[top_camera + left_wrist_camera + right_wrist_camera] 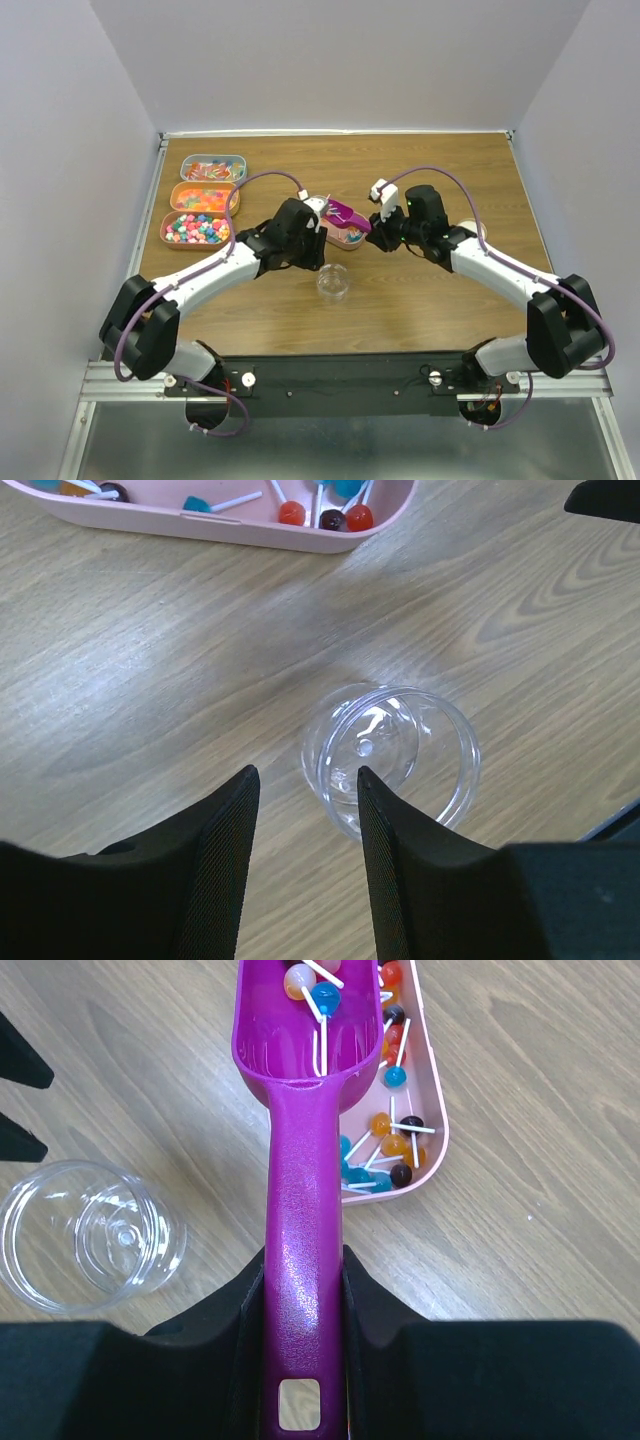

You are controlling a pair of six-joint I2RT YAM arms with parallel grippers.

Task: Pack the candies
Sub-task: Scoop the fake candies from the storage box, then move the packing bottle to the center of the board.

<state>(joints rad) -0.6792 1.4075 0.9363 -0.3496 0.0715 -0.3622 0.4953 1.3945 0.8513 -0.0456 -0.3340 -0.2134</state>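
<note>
My right gripper [303, 1255] is shut on the handle of a magenta scoop [303, 1210]. The scoop's bowl [300, 1030] holds a few lollipop candies [322, 998] and hovers over a pink tray [432, 1150] of small lollipops. In the top view the scoop [348, 213] sits over that tray [347, 238] at the table's middle, with the right gripper [378, 238] beside it. A clear empty cup [333, 283] stands just in front. My left gripper [305, 772] is open and empty, its right finger [385, 840] next to the cup [395, 755].
Three trays stand at the back left: wrapped red-orange pieces [212, 168], orange-yellow gummies [205, 197] and pastel balls [196, 229]. A cream round lid [474, 229] peeks from behind my right arm. Grey walls enclose the table's sides and back.
</note>
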